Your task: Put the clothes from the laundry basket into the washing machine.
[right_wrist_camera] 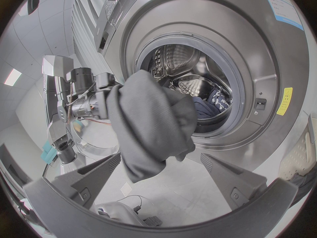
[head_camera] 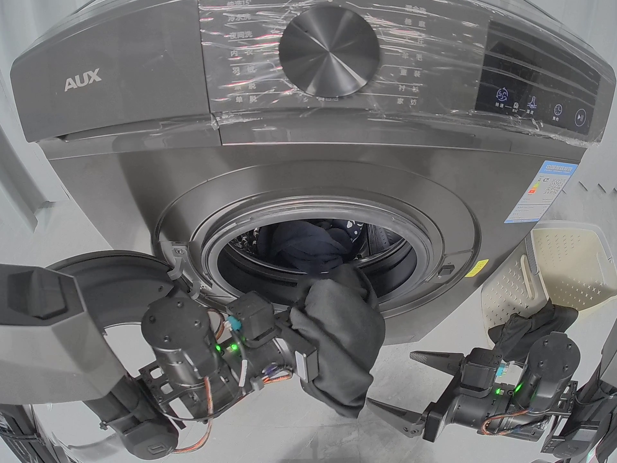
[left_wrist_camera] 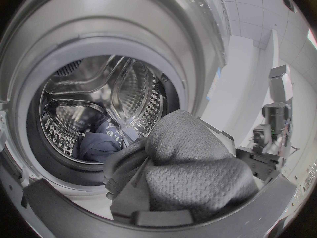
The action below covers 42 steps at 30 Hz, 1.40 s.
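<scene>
My left hand (head_camera: 313, 332) clamps the dark grey garment (head_camera: 344, 348), which drapes over it at the washing machine (head_camera: 424, 245) opening. My right hand (head_camera: 391, 381) gapes wide nearby.

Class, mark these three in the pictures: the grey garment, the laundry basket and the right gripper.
grey garment (head_camera: 340, 342), head view: middle of the hanging fold.
laundry basket (head_camera: 569, 262), head view: its perforated inner wall.
right gripper (head_camera: 391, 379), head view: midway between its open fingertips.

Grey garment (head_camera: 340, 342) at washing machine (head_camera: 128, 181) mouth hides left end effector (head_camera: 312, 319) tip; laundry basket (head_camera: 569, 258) beside it clipped by edge.
</scene>
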### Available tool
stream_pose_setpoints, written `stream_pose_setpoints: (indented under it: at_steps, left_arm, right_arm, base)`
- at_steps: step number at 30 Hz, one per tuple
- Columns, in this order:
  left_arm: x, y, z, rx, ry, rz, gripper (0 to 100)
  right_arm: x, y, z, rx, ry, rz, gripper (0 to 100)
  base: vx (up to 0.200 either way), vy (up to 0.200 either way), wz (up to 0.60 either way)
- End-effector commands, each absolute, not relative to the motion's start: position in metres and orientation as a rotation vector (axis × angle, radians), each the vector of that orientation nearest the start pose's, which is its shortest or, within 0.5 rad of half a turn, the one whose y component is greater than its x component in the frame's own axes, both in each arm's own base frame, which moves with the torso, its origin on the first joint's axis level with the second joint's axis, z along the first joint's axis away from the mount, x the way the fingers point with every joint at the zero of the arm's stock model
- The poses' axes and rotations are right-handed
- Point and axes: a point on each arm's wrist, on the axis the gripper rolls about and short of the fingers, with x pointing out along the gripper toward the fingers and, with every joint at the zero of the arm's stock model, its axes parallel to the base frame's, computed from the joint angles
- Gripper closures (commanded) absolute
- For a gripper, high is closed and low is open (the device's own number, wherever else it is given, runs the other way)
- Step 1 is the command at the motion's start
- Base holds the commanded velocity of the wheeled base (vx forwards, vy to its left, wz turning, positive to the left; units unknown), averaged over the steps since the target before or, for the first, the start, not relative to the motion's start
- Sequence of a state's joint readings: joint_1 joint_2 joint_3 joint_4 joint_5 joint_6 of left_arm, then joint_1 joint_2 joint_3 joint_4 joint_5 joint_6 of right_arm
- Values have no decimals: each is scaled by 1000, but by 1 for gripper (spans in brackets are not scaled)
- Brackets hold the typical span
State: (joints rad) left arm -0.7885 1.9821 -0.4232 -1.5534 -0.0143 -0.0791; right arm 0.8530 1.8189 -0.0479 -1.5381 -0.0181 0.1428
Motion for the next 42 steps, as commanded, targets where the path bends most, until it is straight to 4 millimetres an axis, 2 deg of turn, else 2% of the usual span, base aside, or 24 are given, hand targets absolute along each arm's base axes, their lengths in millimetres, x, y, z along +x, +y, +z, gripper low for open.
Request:
stream_pose_setpoints:
  at_steps: [1, 4, 6, 11, 14, 17, 23, 27, 32, 39, 42]
  left_arm:
    - [248, -229, 77, -71, 47, -720, 100]
    - [267, -235, 72, -95, 27, -675, 100]
    - [274, -237, 74, -119, 13, -663, 100]
    - [309, -249, 79, -170, -73, -632, 100]
    - [324, -252, 70, -168, -80, -604, 100]
    - [336, -253, 64, -173, -94, -584, 100]
    - [359, -254, 72, -178, -116, -554, 100]
    - [374, -262, 73, -181, -124, -536, 100]
    - [388, -273, 65, -168, -97, -531, 100]
    - [411, -277, 70, -162, -95, -506, 100]
    - [429, -272, 79, -159, -120, -452, 100]
  right_arm:
    - [138, 160, 81, 31, 278, 819, 0]
    - [138, 160, 80, 29, 282, 818, 0]
    - [138, 159, 80, 28, 285, 818, 0]
    - [137, 158, 79, 23, 290, 817, 0]
    - [137, 158, 79, 24, 292, 818, 0]
    - [137, 158, 79, 23, 291, 819, 0]
    - [137, 159, 77, 21, 298, 819, 0]
    - [137, 160, 77, 20, 299, 824, 0]
    - [136, 160, 77, 22, 299, 827, 0]
    - [136, 160, 77, 20, 298, 827, 0]
    - [136, 160, 77, 20, 300, 827, 0]
  base:
    - [0, 0, 0]
    - [0, 0, 0]
    - [0, 0, 0]
    - [0, 0, 0]
    - [0, 0, 0]
    - [0, 0, 0]
    - [0, 0, 0]
    - [0, 0, 0]
    - [0, 0, 0]
    - [0, 0, 0]
    - [0, 0, 0]
